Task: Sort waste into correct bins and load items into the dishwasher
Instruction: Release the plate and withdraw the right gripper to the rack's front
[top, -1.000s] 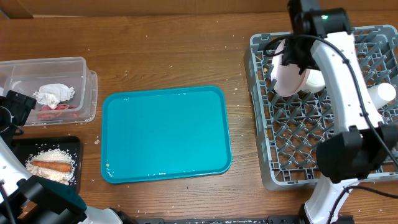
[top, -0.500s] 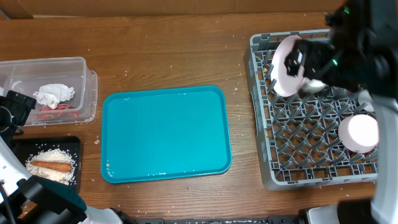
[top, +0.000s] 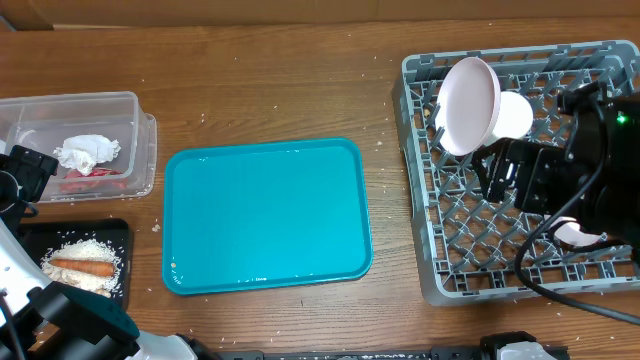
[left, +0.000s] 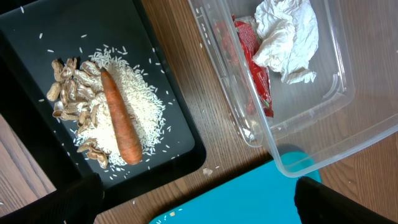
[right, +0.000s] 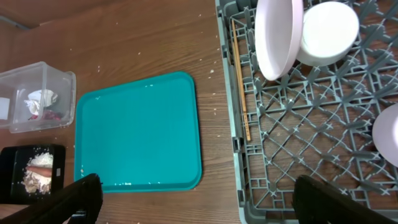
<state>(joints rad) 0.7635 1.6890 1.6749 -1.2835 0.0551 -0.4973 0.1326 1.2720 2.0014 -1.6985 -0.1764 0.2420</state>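
Observation:
The grey dishwasher rack (top: 430, 180) holds a white plate (top: 468, 105) on edge, a bowl (top: 512, 115) beside it, and another dish (right: 387, 134) at its right side. My right gripper (right: 205, 205) hangs open and holds nothing, high over the rack. The clear tub (left: 348, 118) contains the crumpled napkin (left: 286, 37) and the red wrapper (left: 255, 68). Rice (left: 140, 99) and the carrot (left: 119, 118) lie in the black tray (left: 37, 37). My left gripper (left: 199, 208) is open above these two bins with nothing in it.
The teal serving tray (top: 265, 215) lies bare between the bins and the rack. Brown chopsticks (right: 241, 81) lie along the rack's left side. Peanut shells (left: 68, 93) sit beside the rice. My right arm (top: 570, 180) covers part of the rack.
My right arm has swung from the rack's far side to its near right part, leaving the plate standing on edge. The left arm has not moved.

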